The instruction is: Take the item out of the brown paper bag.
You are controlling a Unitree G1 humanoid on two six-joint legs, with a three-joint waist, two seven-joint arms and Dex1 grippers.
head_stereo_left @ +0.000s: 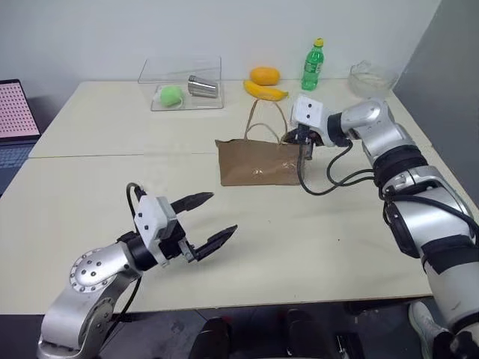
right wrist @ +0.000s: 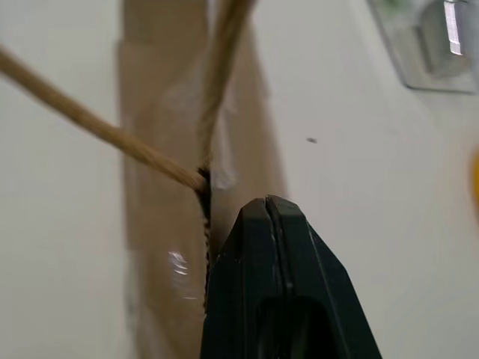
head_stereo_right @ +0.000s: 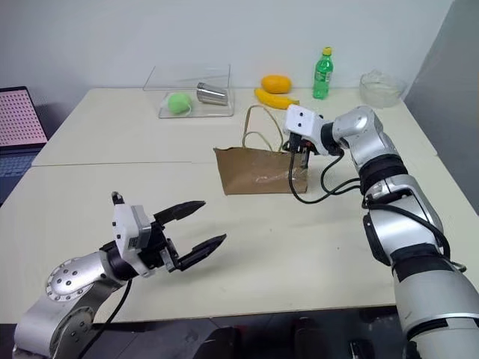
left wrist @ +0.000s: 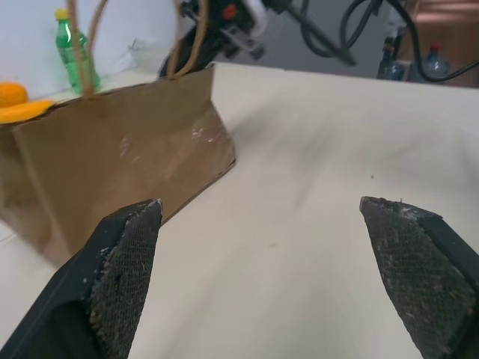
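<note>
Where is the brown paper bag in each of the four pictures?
Left eye view: brown paper bag mid-table, centre.
Right eye view: bag centre, right tool at its end.
Left wrist view: bag at left.
Right wrist view: bag centre-left.
Shared landmark: its cord handles.

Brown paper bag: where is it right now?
In the left eye view the brown paper bag stands mid-table, right of centre, in front of the banana, with the shut right gripper at its top right edge.
</note>
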